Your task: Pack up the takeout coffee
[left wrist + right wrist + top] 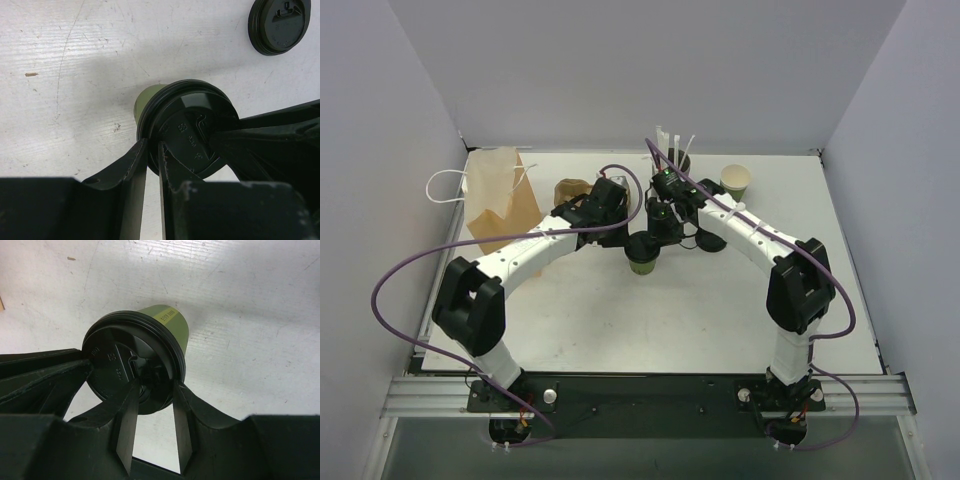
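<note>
Half-hidden takeout coffee (186, 120), green under black lid: left gripper (152, 148) pinches its rim; right gripper (156, 390) straddles it, grip unclear.

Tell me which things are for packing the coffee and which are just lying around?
For the job:
takeout coffee
paper bag, probably

Lying about:
lidless cup
spare lid
straw holder
</note>
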Motion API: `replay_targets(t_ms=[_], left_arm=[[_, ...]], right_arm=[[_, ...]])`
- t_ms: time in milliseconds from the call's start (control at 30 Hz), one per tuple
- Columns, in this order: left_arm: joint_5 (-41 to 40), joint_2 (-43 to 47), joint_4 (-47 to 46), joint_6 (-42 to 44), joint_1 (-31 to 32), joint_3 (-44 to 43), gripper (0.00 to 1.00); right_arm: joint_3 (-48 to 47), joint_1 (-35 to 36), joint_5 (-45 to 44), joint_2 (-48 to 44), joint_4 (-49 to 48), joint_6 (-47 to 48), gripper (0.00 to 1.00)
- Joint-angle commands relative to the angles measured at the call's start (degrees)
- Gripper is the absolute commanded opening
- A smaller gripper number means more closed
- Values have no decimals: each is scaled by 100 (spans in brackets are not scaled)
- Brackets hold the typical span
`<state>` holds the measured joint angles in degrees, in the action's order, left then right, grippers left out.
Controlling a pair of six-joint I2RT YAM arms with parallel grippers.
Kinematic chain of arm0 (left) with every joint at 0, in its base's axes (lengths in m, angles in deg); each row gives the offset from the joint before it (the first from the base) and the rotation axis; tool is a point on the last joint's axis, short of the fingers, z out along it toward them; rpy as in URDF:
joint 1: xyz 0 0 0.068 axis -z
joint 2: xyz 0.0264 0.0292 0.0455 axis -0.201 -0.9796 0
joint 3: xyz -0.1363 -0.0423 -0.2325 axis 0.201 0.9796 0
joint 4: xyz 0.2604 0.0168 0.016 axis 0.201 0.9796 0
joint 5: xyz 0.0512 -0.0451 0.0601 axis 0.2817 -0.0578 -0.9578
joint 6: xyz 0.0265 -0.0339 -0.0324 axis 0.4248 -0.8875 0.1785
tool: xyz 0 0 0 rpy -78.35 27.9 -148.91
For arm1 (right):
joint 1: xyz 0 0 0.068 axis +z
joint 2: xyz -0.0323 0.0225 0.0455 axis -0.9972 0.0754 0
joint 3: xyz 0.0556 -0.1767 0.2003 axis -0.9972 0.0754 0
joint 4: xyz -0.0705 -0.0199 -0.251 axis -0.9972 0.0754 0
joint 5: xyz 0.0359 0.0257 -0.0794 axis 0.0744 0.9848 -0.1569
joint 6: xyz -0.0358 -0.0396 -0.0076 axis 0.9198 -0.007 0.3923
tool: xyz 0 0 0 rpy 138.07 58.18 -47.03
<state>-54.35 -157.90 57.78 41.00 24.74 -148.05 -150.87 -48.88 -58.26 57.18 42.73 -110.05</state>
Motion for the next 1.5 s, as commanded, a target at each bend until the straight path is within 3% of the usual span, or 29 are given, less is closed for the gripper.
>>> replay_targets(t_ms=[0,233,400,567,1067,1467], left_arm=[[44,-166,343,89,58,-125,24],[61,-219,334,89,66,-151,24],[61,-298,334,89,75,-151,24],[79,-307,325,62,84,-116,24],[193,176,290,-149,277,271,25],[96,89,430,-87,269,-247,32]], right_arm=[[-172,56,-201,68,403,50,29],[-138,73,-262,183,491,-3,22],[976,135,-131,209,17,-187,19],[1225,232,-157,139,-98,-258,19],[-777,-6,-60,965,341,647,26],[-1376,-14,-271,930,692,893,31]])
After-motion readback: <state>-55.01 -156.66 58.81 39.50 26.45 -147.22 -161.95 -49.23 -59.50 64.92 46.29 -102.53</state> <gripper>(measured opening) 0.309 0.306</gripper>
